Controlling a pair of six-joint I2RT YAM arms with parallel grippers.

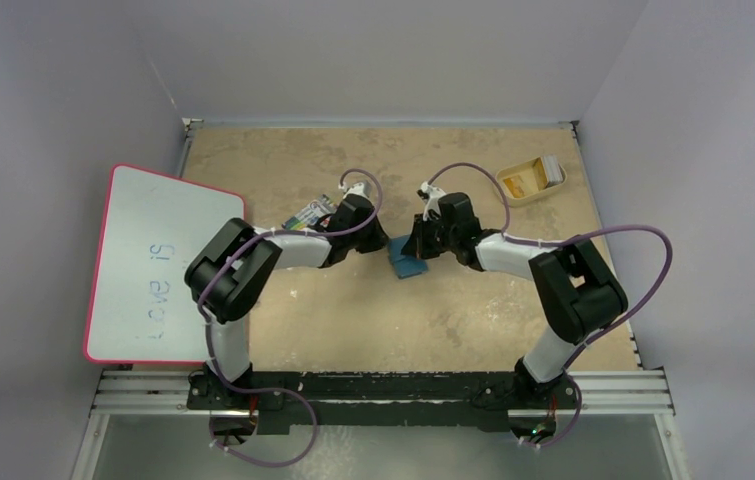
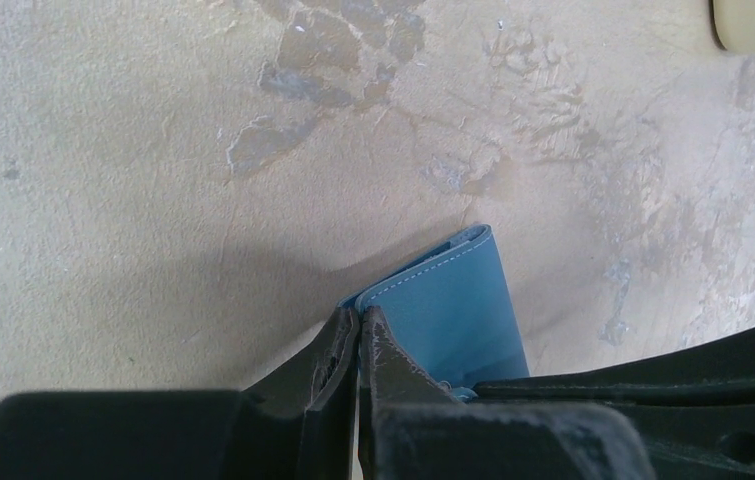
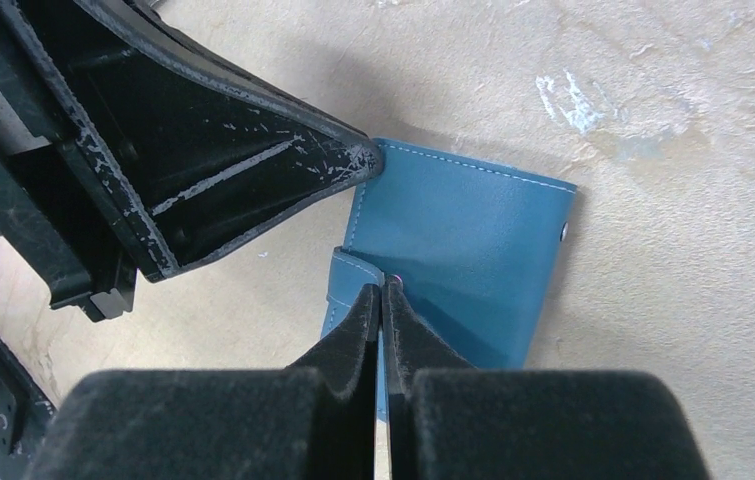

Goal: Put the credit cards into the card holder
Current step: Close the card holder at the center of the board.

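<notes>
Wallet (image 3: 463,240), teal, lies on the table (image 1: 353,320) near its middle, between the two arms. Left end effector (image 2: 358,315) is clamped on the wallet's corner. Right end effector (image 3: 381,290) is fully closed, its tips at the wallet's strap tab; whether it pinches the tab is unclear. Cards (image 1: 523,180) sit in a tan tray (image 1: 513,198) near the far right corner, well apart from the wallet.

text: "Love is", more strokes unreadable | blue marker handwriting, running sideways | on: pink-rimmed whiteboard (image 1: 143,235) at the desk's (image 1: 353,320) left edge | elsewhere: none legible
</notes>
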